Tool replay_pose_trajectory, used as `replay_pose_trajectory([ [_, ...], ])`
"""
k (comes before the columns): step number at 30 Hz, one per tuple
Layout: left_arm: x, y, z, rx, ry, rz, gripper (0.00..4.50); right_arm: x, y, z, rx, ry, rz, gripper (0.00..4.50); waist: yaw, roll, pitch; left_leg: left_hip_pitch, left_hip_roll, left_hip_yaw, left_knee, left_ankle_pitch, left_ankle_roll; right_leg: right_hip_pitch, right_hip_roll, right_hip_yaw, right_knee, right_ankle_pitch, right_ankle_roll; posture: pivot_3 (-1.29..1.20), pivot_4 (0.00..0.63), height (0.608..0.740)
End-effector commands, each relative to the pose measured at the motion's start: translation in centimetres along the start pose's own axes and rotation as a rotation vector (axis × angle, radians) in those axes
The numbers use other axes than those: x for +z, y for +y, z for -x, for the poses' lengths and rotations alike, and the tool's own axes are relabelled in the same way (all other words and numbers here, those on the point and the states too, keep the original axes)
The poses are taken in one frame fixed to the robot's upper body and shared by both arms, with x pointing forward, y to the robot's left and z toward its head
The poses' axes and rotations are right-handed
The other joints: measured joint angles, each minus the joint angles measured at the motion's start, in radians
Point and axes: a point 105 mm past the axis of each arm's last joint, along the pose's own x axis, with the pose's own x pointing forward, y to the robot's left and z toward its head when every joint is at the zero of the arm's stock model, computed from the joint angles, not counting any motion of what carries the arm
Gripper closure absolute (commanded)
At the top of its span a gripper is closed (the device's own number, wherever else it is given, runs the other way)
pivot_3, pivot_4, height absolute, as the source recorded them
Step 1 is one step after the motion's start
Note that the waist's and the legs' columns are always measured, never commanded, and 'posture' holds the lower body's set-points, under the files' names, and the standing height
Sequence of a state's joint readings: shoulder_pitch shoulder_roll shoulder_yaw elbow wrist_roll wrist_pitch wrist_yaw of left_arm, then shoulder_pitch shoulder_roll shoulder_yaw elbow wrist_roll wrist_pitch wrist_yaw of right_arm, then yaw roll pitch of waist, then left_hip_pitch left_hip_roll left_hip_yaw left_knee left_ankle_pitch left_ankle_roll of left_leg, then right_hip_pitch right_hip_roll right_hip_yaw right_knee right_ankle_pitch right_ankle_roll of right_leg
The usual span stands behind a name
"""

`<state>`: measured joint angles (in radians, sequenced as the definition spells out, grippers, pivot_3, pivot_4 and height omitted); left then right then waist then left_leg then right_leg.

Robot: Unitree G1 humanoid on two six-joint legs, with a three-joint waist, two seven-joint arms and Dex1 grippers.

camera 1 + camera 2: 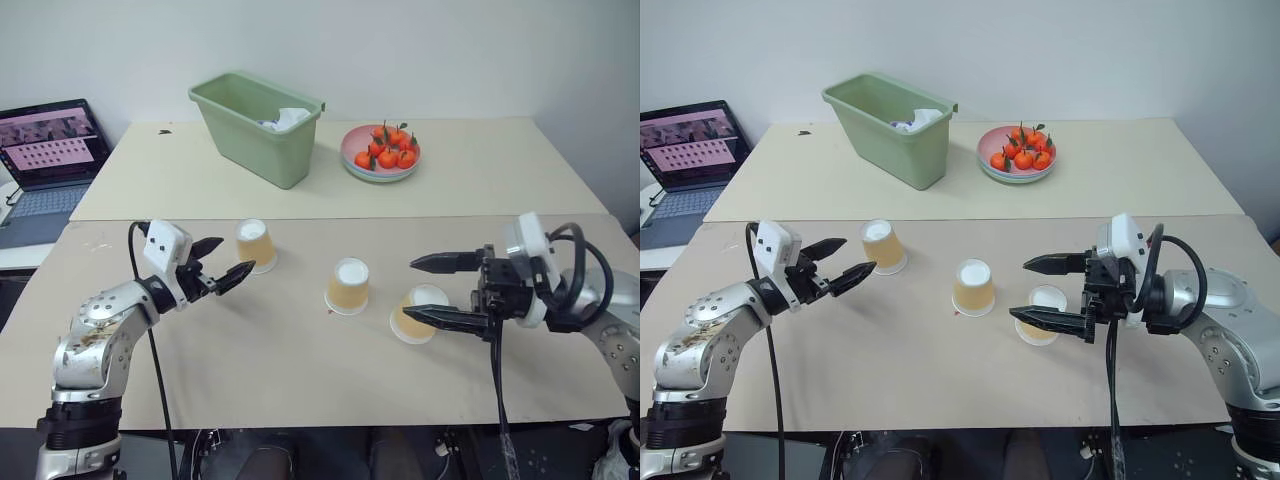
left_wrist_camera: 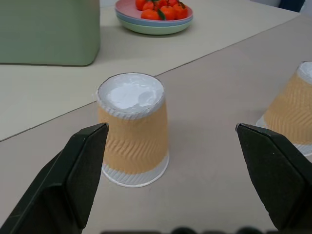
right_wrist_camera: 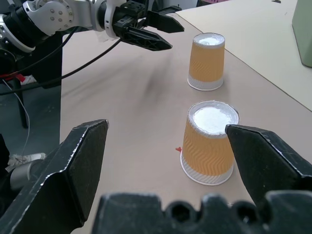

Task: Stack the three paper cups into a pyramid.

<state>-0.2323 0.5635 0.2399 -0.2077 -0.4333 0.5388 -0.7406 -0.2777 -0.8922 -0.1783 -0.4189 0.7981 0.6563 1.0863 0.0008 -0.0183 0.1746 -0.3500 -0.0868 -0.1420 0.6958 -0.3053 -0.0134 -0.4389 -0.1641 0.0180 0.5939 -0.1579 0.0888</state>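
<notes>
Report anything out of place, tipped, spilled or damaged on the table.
Nothing stands out. All three paper cups stand upside down and apart: left cup, middle cup, right cup. None is tipped or crushed. The green bin and fruit plate sit upright behind.

Three paper cups are set upside down in a row across the near table [image 1: 300, 370], mid-frame: left cup [image 1: 256, 245], middle cup [image 1: 348, 286], right cup [image 1: 418, 312], each lower in frame than the one before. The left gripper [image 1: 222, 262] is placed just left of the left cup, apart from it. The right gripper [image 1: 432, 290] is placed at the right cup, one finger above it, one in front. Behind, on the far table [image 1: 480, 170], a bin [image 1: 257, 126] sits upper centre, a plate of oranges [image 1: 381, 153] to its right. A laptop [image 1: 45, 155] is at far left.
</notes>
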Motion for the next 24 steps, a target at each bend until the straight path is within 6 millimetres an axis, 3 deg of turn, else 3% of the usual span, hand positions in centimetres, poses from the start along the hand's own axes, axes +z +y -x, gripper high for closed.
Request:
replay_pose_trajectory([
  [1,0.9,1.0,-0.3,0.054,-0.032,-0.044,0.02,1.0,-0.1,0.0,0.004,-0.026,0.056,0.0,0.0,0.0,0.0,0.0,0.0,0.0,0.0,0.0,0.0,0.0,0.0,0.0,0.0,0.0,0.0,0.0,0.15,0.726],
  [11,1.4,2.2,-3.1,0.036,-0.034,-0.063,0.02,0.9,0.1,0.8,-0.037,-0.021,0.048,0.0,0.004,0.0,0.0,0.0,0.0,0.0,0.0,0.0,-0.001,0.0,0.0,0.0,0.0,0.001,-0.001,0.0,0.15,0.726],
  [24,0.7,3.4,-6.3,0.032,-0.023,-0.065,0.02,1.0,0.5,1.5,-0.091,-0.02,0.046,0.0,0.002,0.0,0.0,0.0,0.0,0.0,0.0,0.0,-0.001,0.0,0.0,0.0,0.0,0.001,-0.001,0.0,0.15,0.726],
])
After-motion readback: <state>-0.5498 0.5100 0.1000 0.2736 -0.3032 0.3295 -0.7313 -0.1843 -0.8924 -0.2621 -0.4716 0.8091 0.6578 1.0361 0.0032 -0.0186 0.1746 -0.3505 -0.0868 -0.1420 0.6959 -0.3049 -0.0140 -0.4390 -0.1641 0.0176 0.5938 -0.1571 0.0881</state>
